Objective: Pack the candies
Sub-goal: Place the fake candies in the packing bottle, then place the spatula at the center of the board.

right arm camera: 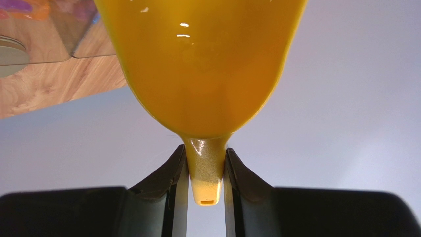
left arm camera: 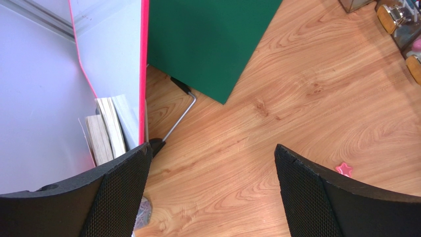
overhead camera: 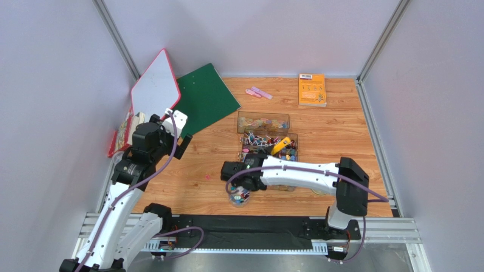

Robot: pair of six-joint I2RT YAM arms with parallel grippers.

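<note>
From above, the bench (overhead camera: 187,187) carries two clear oblong boxes near its middle. They touch, and both have their long sides running left to right. The candies (overhead camera: 258,141) lie in both, pale ones in the far box (overhead camera: 263,121) and mixed bright ones in the near box (overhead camera: 291,154). A yellow scoop in the right gripper is held slantwise above the bright ones. The stick-shaped candies in the near box point in mixed directions; each other candy is too small for its direction to be read. A small clear jar (overhead camera: 238,199) stands nearer, partly under the right gripper (overhead camera: 236,180), with a few more coloured sweets inside. The right arm reaches leftward across the bench. The left gripper (overhead camera: 179,135) hangs over the left side, near a white board (overhead camera: 154,85) with a red rim and a green folder (overhead camera: 205,97). An orange book (overhead camera: 312,89) lies at the far edge.

In the left wrist view, the left gripper (left arm camera: 212,158) has its jaws released and spread wide, with only bare wood between them. A pink star-shaped sweet (left arm camera: 344,169) lies flat on the bench just beside the finger on the right of the view. The board, the folder and a stack of books (left arm camera: 106,131) fill the left and far parts.

In the right wrist view, the jaws of the right gripper (right arm camera: 205,165) are clenched on the thin handle of a yellow scoop (right arm camera: 200,74). Its long axis runs straight away from the jaws, bowl outermost. Only the bowl's underside shows, so its contents cannot be told. A corner of a clear box (right arm camera: 64,29) shows at upper left.
</note>
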